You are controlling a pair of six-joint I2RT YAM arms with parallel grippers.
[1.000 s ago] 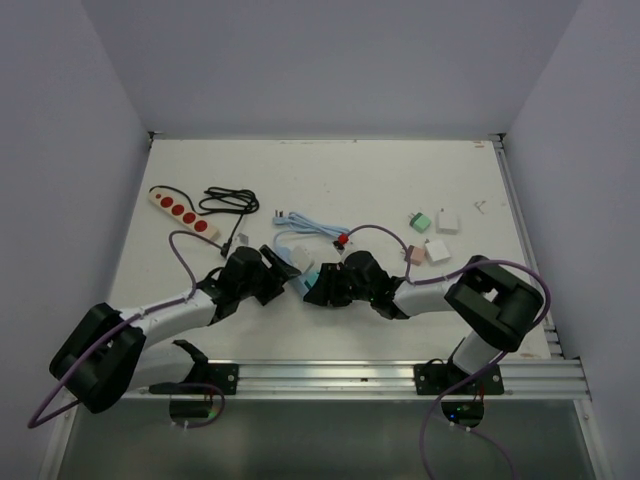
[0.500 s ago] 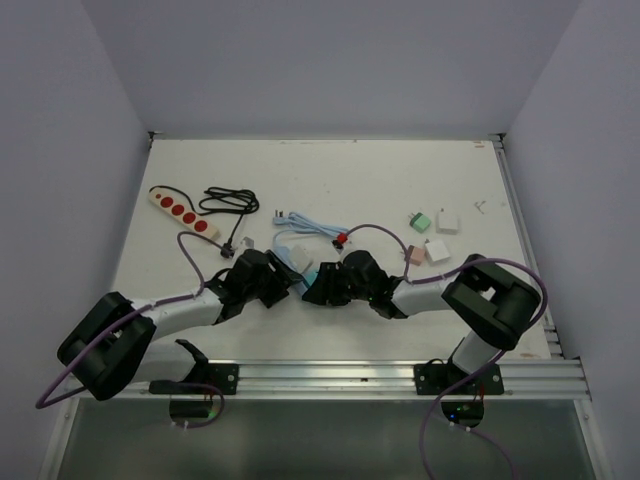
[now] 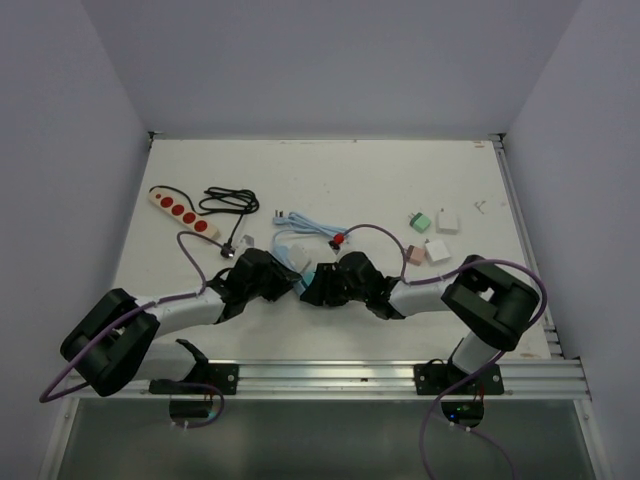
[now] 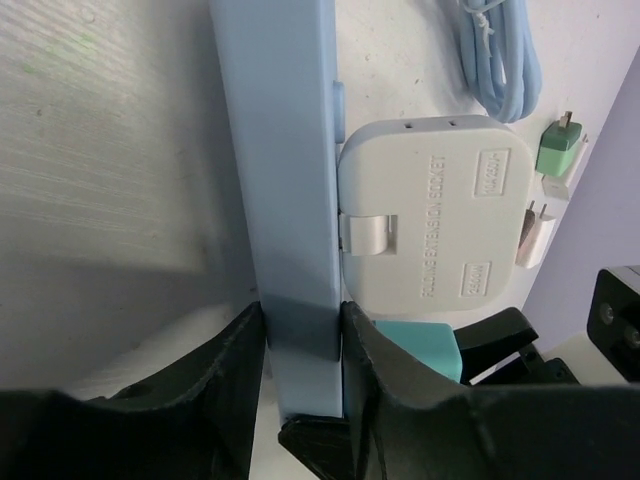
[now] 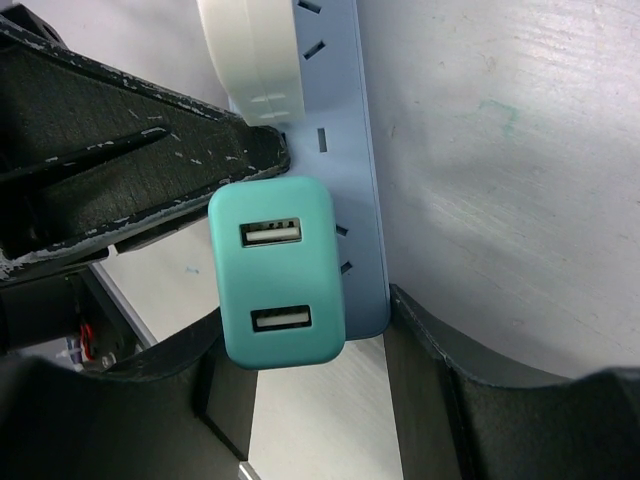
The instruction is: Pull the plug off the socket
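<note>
On the white desk the two arms meet at the middle, the left arm from one side and the right arm from the other. Between them lies the long pale blue plastic socket strip.

The left jaws are clenched on this strip, one finger pressed on its socket face and the other on its back. Seen from the left wrist, the long axis of the strip runs straight away from these jaws.

On the face of the strip sits a white square plastic adaptor. Just beside it, at the end nearer to both wrists, sits the small teal plastic charger plug with two USB ports. I judge that this teal plug is the one to be pulled, because the right jaws are grasping it, with one finger at each side.

The plug stands out from the face of the strip, across the strip's long axis. The pull should therefore go straight away from that face and not along the strip, while the left jaws keep the strip in place. The right arm is the nearer one to the plug.
</note>
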